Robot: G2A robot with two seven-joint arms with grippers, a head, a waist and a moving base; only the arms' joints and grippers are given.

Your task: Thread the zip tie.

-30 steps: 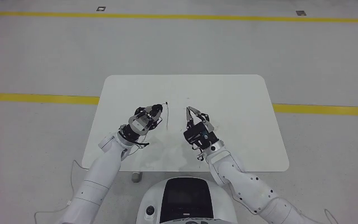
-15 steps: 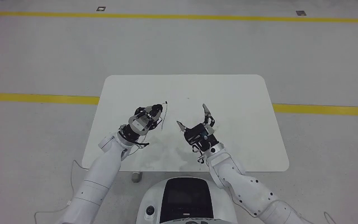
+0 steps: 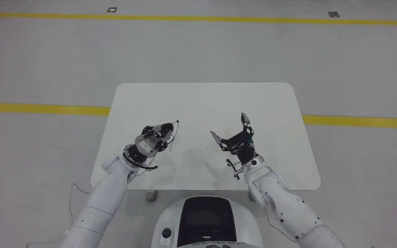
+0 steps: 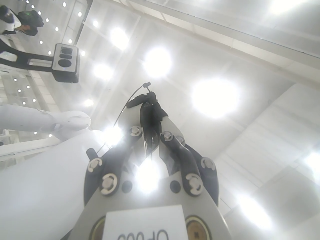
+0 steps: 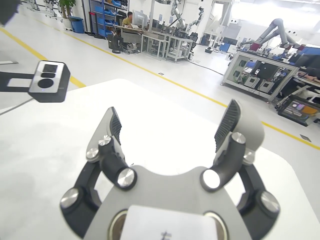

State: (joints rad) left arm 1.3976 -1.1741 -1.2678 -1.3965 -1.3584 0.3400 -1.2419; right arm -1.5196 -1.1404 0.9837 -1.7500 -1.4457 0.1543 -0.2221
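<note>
The zip tie [image 4: 146, 84] is pinched near its small head by the left tool [image 4: 149, 101], which is squeezed tight on it. It is held up above the table [image 3: 260, 99] with the thin tail left free. The right tool [image 3: 229, 126] is spread wide, well apart from the tie, and nothing is held in it; it has opened and drawn back, likely done with the tie.

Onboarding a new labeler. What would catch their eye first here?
First is the left gripper, shut on a thin black zip tie that curls out beside its tips, over the left half of the white table. Next is the right gripper, wide open and empty over the table's right half.
</note>
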